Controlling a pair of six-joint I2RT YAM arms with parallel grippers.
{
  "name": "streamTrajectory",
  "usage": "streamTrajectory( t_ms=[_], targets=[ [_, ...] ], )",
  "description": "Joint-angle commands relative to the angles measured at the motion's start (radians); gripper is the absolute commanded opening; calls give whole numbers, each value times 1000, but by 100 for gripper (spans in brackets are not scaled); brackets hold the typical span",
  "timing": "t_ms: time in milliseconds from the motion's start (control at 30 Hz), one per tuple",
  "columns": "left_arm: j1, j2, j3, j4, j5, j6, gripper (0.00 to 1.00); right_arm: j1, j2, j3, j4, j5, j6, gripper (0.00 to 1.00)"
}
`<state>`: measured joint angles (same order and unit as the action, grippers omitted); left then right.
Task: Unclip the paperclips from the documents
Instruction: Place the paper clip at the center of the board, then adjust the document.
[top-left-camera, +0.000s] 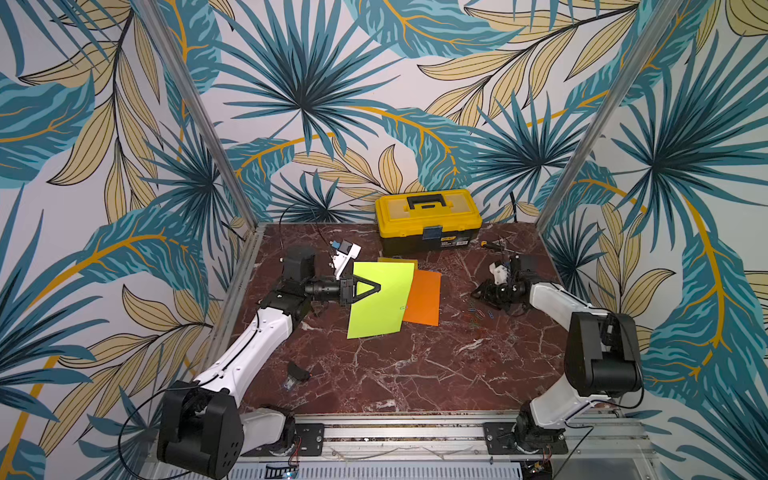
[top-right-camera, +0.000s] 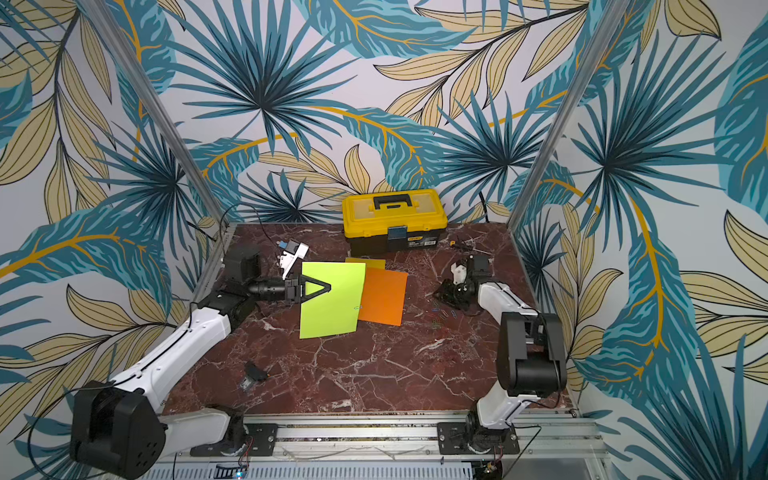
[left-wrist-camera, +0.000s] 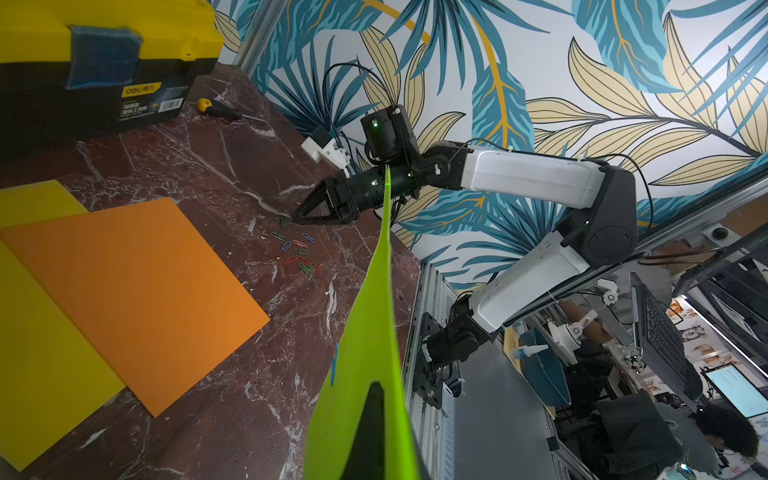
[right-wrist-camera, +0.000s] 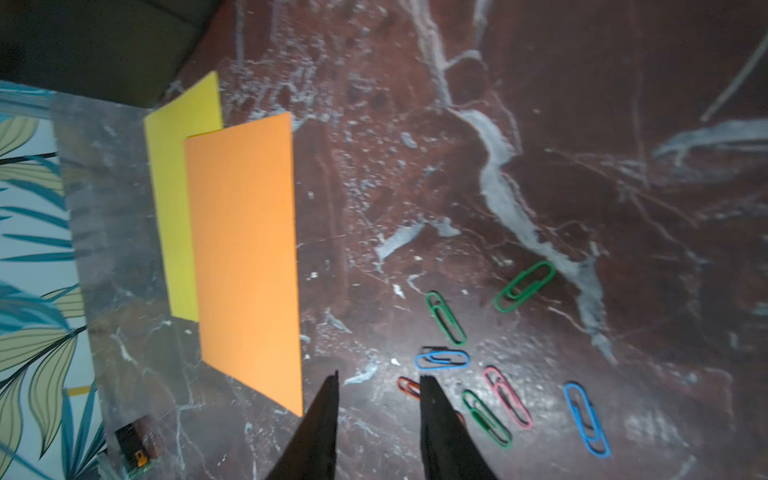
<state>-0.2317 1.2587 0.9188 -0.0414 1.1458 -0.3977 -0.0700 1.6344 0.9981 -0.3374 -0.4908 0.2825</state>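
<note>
Marble tabletop (top-left-camera: 415, 374), coloured paperclips (right-wrist-camera: 442, 360) scattered just beside parted right jaws

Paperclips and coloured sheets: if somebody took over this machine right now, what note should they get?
Left claw: shut on the green sheet, holding it tilted up.
Right claw: open, empty, low over the loose clips.
Orange sheet lies flat, overlapping the yellow sheet; no clips seen on either.
Done: several clips are off, scattered on the table by the right claw.
Left: one clip on the green sheet's edge.
</note>
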Motion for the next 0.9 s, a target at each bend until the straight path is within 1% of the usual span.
streamTrajectory(
  t_ms=[0, 100, 200, 367, 433, 600, 867],
  targets=[
    [8, 13, 27, 11, 15, 2, 0, 21, -75, -44, 85, -166, -49, 40],
    [6, 26, 47, 11, 25, -2, 0, 56, -145, -101, 253, -292, -35, 46],
    [4, 42, 69, 11, 39, -4, 0, 114, -198, -131, 371, -388, -29, 53],
    [-4, 67, 104, 11, 57, -6, 0, 218, -247, -117, 424, -479, -52, 61],
    [-8, 74, 114, 10, 59, -7, 0, 249, -256, -107, 448, -513, -43, 63],
    [-24, 82, 135, 11, 65, -11, 0, 311, -268, -93, 560, -562, 18, 66],
    [-41, 82, 148, 11, 75, -20, 0, 390, -217, -46, 632, -573, 48, 68]
  ],
)
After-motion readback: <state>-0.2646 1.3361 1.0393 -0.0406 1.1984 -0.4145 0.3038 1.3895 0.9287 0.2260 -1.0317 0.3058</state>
